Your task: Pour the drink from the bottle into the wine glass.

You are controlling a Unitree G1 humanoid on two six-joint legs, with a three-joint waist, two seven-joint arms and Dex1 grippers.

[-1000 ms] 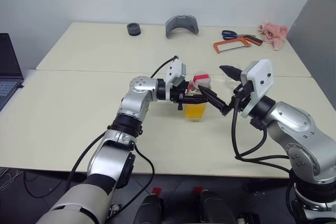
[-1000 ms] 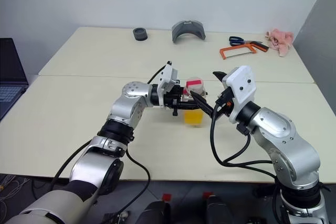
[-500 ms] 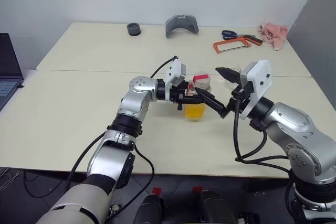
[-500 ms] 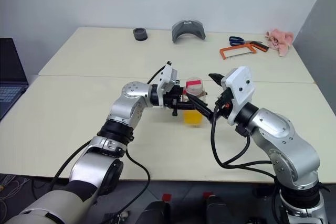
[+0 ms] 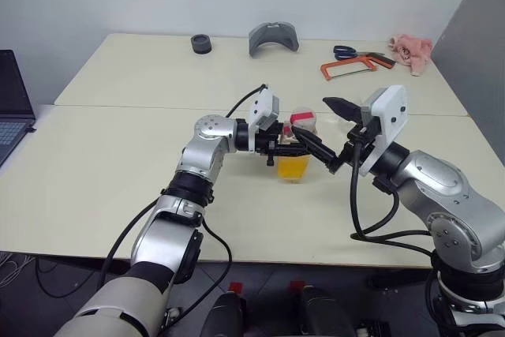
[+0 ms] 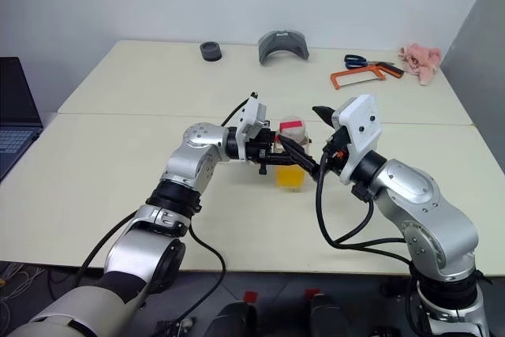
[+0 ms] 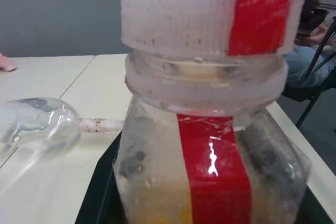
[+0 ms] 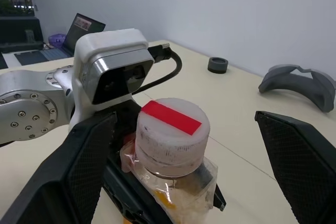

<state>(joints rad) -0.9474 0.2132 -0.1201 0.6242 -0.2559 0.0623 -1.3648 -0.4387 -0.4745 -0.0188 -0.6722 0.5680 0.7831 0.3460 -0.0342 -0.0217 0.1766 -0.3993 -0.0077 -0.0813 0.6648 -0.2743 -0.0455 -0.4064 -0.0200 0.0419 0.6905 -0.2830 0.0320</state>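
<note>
Upright, the bottle (image 5: 294, 155) is clamped by the left gripper (image 5: 278, 147); the right gripper's (image 8: 184, 145) fingers (image 8: 299, 156) are spread wide around its cap (image 8: 172, 129).

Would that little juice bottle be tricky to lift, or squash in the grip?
Probably soft: the bottle has thin, crinkled clear walls, so the left pincer, shut on it, may dent it. Likely bottom-heavy: the drink fills only its lower part. The cap is on, so spills seem unlikely.

The capped bottle (image 7: 210, 145) is standing upright close to the camera, while the wine glass (image 7: 39, 124) is lying on the table (image 7: 100, 77) beyond it.
</note>
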